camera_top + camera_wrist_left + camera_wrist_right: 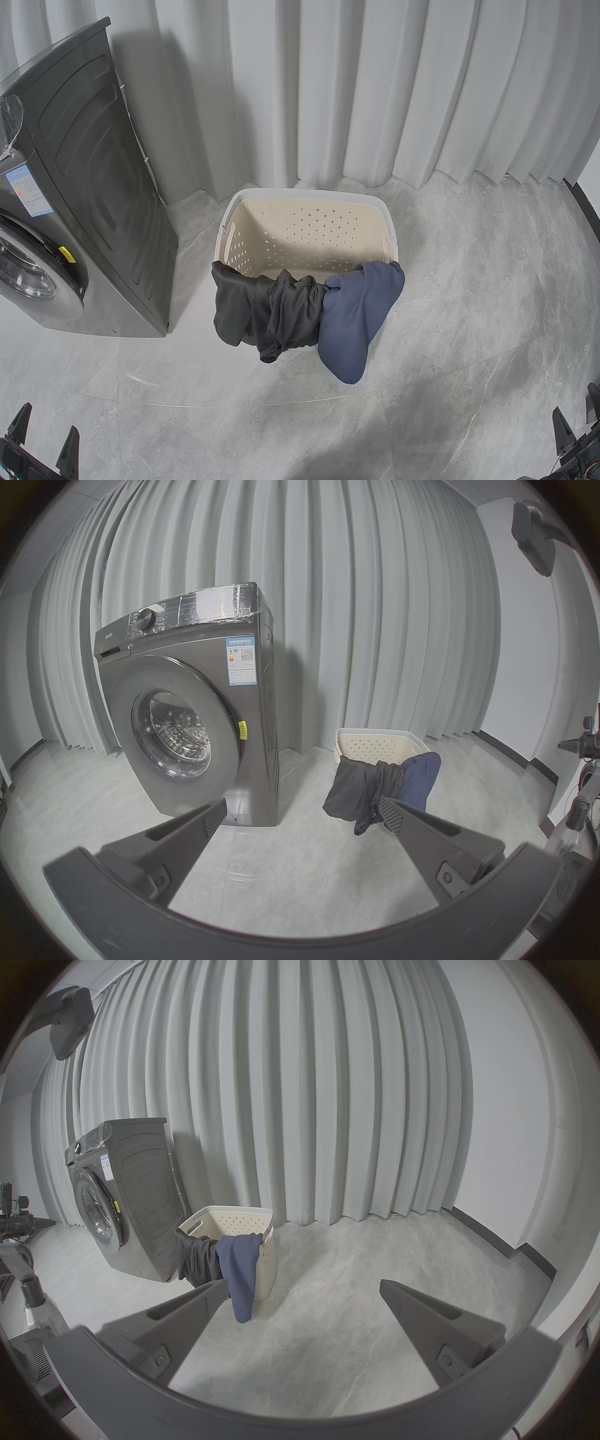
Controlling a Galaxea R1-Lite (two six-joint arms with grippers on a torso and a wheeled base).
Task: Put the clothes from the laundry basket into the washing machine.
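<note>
The washing machine (94, 187) has a smooth, slightly shiny dark grey metal body, a glossy glass door (172, 733) and wrinkled clear plastic film (200, 605) on its top. The laundry basket (306, 195) is matt cream plastic with small holes, and the dark grey garment (269, 312) and the blue garment (356, 319) on its rim are soft matt cloth. The floor (475, 325) looks like polished grey stone, the curtain (375, 81) matt white cloth.

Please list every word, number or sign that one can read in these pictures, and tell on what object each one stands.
Nothing can be read for certain.
Blue-and-white label on the washing machine front: print too small to read.
Small mark on its control panel: blurred.
Yellow sticker beside the door: too small.
Laundry basket: no print visible.
</note>
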